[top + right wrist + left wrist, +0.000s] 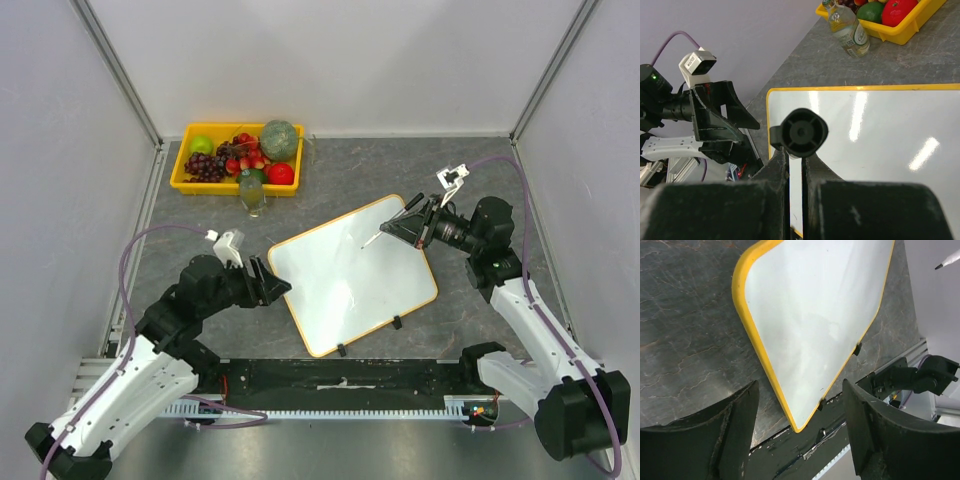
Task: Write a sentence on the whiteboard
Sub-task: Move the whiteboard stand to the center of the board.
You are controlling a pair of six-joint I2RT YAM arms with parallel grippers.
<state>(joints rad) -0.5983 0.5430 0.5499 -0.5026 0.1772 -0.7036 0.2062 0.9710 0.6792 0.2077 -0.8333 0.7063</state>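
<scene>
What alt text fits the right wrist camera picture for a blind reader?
The right gripper pinches a black-ended marker, seen end-on, above a yellow-framed whiteboard with no writing visible. The left gripper is open beside the board; a bottle and yellow fruit tray stand beyond.

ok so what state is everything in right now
flat white whiteboard with orange-yellow frame: lying flat, blank, no sentence yet
thin marker pen: uncapped, clamped in right tool, tip over the board
right tool: shut on the marker
left tool: open, empty, at the board's edge
yellow plastic fruit tray: full of fruit
clear labelled bottle: upright
</scene>
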